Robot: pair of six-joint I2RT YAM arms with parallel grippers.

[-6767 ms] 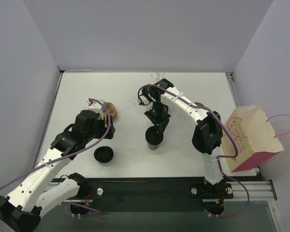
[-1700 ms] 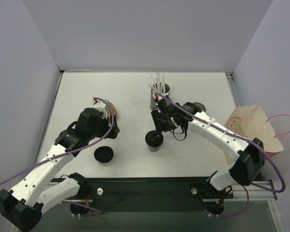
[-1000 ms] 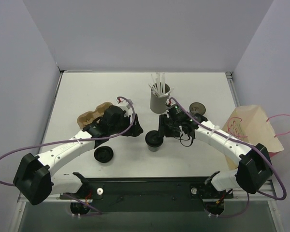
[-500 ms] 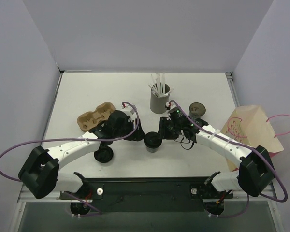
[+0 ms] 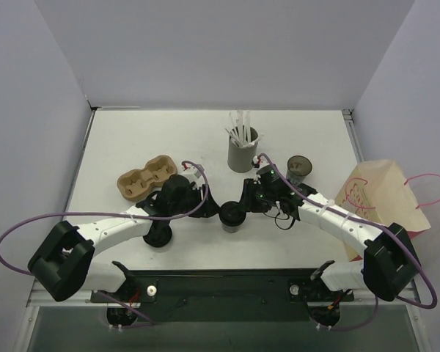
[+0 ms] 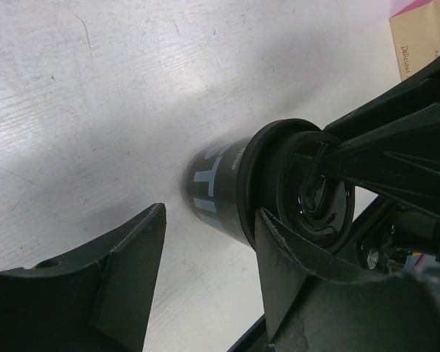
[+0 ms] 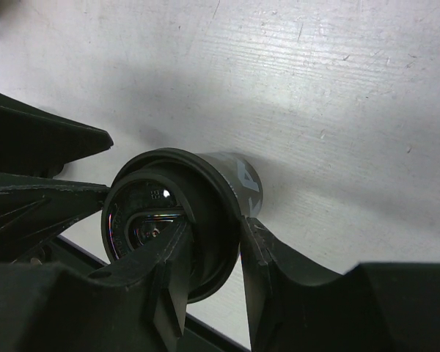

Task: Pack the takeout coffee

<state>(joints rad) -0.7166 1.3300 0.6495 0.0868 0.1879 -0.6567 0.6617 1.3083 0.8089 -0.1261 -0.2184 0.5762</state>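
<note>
- The small, short, dark takeout coffee cup (image 5: 232, 217) stands upright on the white worktop (image 5: 132, 136). It is about midway across and toward the near edge, with a round black lid on its top.
- The right tool (image 5: 244, 207) is clamped on the raised rim of the takeout coffee cup's lid. In the right wrist view one finger (image 7: 172, 268) reaches into the hollow in the lid's top, the other lies against the outer side, and the rim is pinched between them.
- The left tool (image 5: 210, 208) is at the cup's left side with its jaws apart.
- In the left wrist view one of its fingers (image 6: 301, 282) overlaps the lid's rim; I cannot tell whether it touches. The other finger stands clear, with bare worktop between it and the cup.
- White lettering shows on the cup's dark side in both wrist views.
- A grey cylinder holding white straws (image 5: 243, 150) stands behind the cup, apart from it.
- A brown moulded cardboard two-cup carrier (image 5: 145, 177) lies to the left, beyond the left arm.
- A flat round black lid (image 5: 158, 235) lies left of the cup, partly hidden under the left arm.
- A second small dark cup (image 5: 299, 167) stands to the right of the straw cylinder.
- A tan paper bag with pink handles (image 5: 381, 205) is at the worktop's right edge, well apart from the takeout coffee cup.
</note>
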